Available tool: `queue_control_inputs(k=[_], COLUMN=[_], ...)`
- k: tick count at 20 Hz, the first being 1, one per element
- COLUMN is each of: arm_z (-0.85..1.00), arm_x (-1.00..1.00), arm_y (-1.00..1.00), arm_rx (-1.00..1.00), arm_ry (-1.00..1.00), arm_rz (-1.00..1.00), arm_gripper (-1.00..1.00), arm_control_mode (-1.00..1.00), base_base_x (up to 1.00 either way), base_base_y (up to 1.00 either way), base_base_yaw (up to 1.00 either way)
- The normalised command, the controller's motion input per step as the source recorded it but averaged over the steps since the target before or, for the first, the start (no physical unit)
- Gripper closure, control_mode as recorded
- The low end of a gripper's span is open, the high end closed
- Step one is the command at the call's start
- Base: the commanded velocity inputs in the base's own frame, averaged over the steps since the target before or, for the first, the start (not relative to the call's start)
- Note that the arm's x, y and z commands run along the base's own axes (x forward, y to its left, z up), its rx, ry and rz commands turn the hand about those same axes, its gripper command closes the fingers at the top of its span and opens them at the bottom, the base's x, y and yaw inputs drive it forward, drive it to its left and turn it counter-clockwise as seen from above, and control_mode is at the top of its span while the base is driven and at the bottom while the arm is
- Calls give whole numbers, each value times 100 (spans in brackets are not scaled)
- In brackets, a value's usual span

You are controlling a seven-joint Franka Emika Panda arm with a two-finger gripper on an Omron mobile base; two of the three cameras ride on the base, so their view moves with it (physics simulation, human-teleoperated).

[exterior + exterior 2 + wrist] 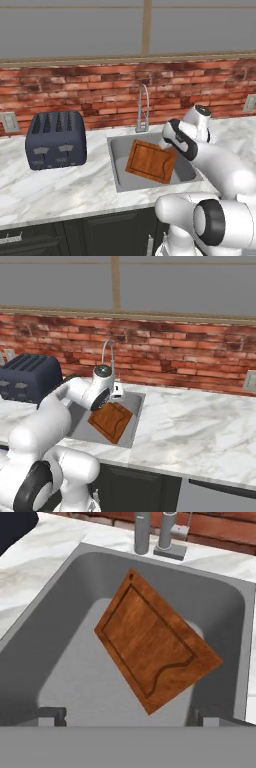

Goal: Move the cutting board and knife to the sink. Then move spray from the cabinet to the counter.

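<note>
The reddish-brown cutting board (151,161) (111,422) (155,644) lies inside the grey sink (114,167) (136,418) (220,602), tilted with one corner up toward the faucet. My gripper (117,396) (127,714) hovers just above the sink over the board's near corner. It is open, its two fingertips (50,714) stand wide apart, and nothing is between them. The white marble counter (60,190) (200,431) surrounds the sink. The knife and the spray are out of view.
A dark blue toaster (56,139) (27,378) stands on the counter left of the sink. A steel faucet (143,110) (107,353) (150,532) rises behind the sink against the brick wall. Wall outlets (9,121) (250,381) sit at either end.
</note>
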Motion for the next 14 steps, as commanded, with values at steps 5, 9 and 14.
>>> queue_control_inputs(k=[5, 9, 14], arm_z=[75, 67, 65], arm_x=[-60, -60, -63], arm_y=[4, 7, 0], arm_rx=[-2, 0, 0], arm_ry=[0, 0, 0], arm_rz=[-6, -14, -14], arm_gripper=[-100, -100, -100], arm_control_mode=[-100, -100, -100], base_base_x=[0, 0, 0], base_base_y=[0, 0, 0], base_base_yaw=[0, 0, 0])
